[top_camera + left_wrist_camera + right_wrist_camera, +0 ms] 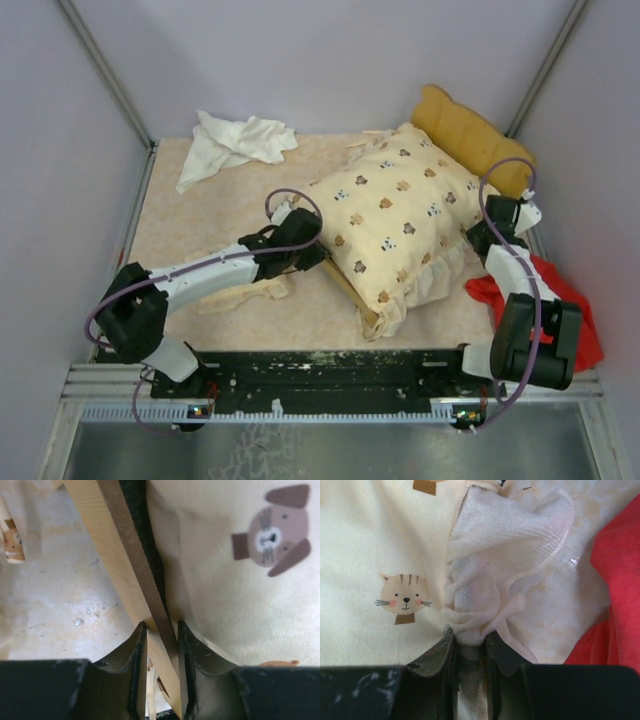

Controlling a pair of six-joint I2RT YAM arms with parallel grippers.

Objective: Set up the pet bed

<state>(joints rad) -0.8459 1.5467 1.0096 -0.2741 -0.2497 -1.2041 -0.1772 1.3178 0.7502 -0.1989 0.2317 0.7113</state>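
The cushion lies skewed over the bed frame, on the right half of the table. The left gripper has its jaws narrow on the frame's side rail, I'd guess to steady it. The right gripper pinches the cushion's frill, likely to tug it square.

One bed frame, one cushion, one pillow, one white cloth, one red cloth and two arms.
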